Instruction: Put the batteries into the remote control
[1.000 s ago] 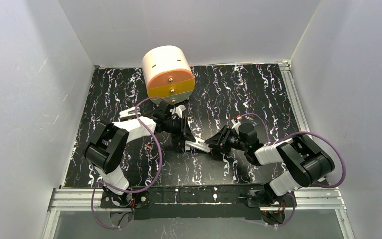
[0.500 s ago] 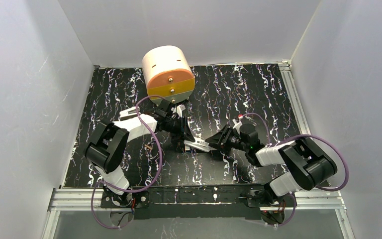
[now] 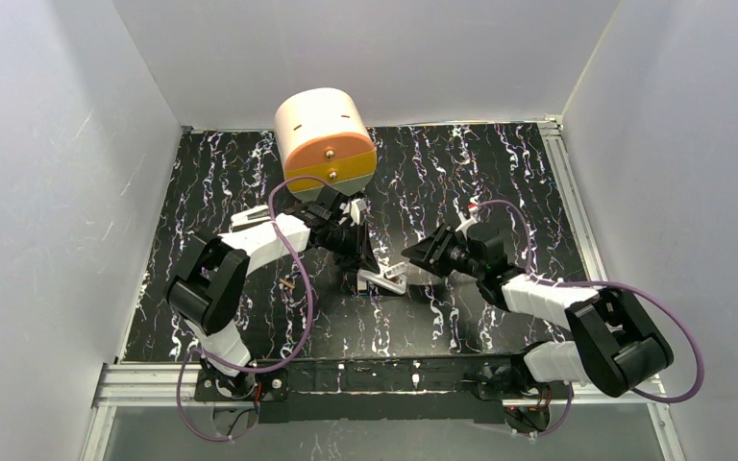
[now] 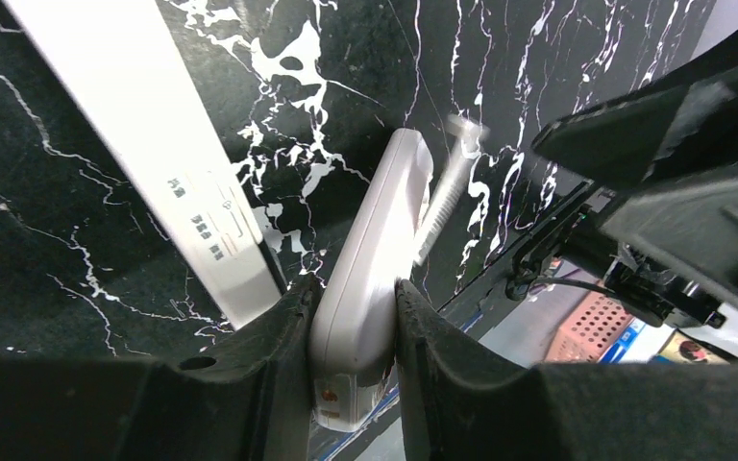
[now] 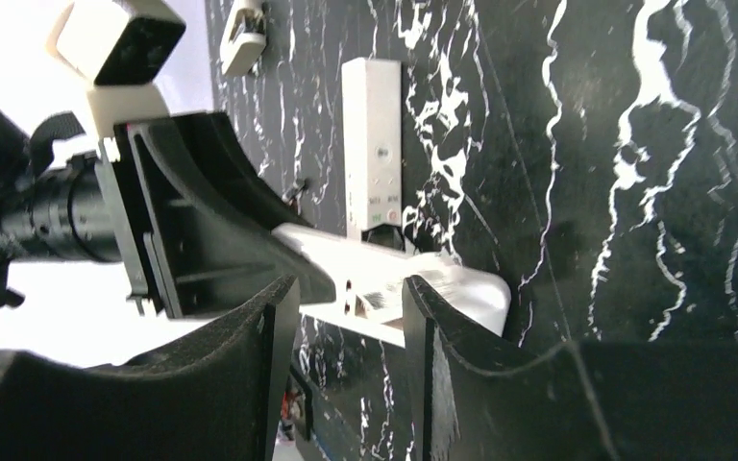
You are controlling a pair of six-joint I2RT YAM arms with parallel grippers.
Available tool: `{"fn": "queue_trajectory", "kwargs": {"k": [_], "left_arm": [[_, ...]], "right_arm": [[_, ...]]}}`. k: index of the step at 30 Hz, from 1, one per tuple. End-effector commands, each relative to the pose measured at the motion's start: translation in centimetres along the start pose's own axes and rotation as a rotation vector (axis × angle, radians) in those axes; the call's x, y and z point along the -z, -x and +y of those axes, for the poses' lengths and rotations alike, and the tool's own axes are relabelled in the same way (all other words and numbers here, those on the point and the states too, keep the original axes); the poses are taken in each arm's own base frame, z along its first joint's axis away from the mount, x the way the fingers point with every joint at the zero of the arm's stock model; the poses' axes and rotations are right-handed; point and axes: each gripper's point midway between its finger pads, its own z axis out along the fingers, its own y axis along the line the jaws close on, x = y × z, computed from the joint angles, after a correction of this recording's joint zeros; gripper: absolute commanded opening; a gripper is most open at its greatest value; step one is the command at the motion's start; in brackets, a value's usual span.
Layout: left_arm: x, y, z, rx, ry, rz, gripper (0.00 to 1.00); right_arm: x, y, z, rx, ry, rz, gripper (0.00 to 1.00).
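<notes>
My left gripper (image 4: 354,288) is shut on the remote control (image 4: 384,221), a white handset held edge-on just above the table. From above, the remote control (image 3: 384,281) sticks out right of my left gripper (image 3: 363,261). My right gripper (image 3: 415,257) hangs a little to its right, apart from it. In the right wrist view my right gripper (image 5: 348,298) is open with nothing between its fingers, and the remote control (image 5: 442,283) lies just beyond them. One small brown battery (image 3: 290,284) lies on the table inside the bend of the left arm.
A long narrow white bar (image 4: 144,125) lies on the black marbled table beside the remote, and shows too as the bar (image 5: 372,144) in the right wrist view. A small white-grey wedge piece (image 5: 242,24) lies farther off. A white and orange drum (image 3: 325,142) stands at the back.
My right gripper has drawn back from the remote's end, up and to the right, with its arm stretching out. The left gripper keeps its hold and has barely moved.
</notes>
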Motion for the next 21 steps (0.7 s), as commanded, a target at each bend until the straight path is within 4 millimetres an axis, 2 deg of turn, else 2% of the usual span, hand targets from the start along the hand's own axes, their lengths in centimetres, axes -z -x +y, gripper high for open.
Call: {"fn": "queue_trajectory", "kwargs": {"k": [1, 6, 8, 14, 18, 20, 21], "left_arm": [[-0.3, -3.2, 4.3, -0.020, 0.215, 0.106, 0.00], [-0.2, -2.9, 4.0, -0.031, 0.217, 0.115, 0.00], [0.0, -2.8, 4.1, -0.040, 0.231, 0.119, 0.00], [1.0, -2.5, 3.1, -0.099, 0.210, 0.127, 0.00], [2.0, -1.9, 0.4, -0.200, 0.099, 0.128, 0.00], [2.9, -1.6, -1.0, -0.264, 0.044, 0.126, 0.00], [3.3, -1.6, -1.8, -0.302, 0.010, 0.129, 0.00]], "right_arm": [[0.5, 2.1, -2.3, 0.044, -0.181, -0.048, 0.53], [1.5, 2.1, -6.3, 0.015, -0.350, -0.030, 0.54], [1.7, 2.1, -6.6, 0.028, -0.354, -0.021, 0.54], [1.8, 2.9, -3.3, 0.210, -0.243, 0.018, 0.54], [2.0, 2.9, -1.9, 0.286, -0.203, 0.059, 0.54], [2.1, 2.5, -0.1, 0.355, -0.120, 0.100, 0.55], [2.2, 2.2, 0.9, 0.401, -0.068, 0.120, 0.60]]}}
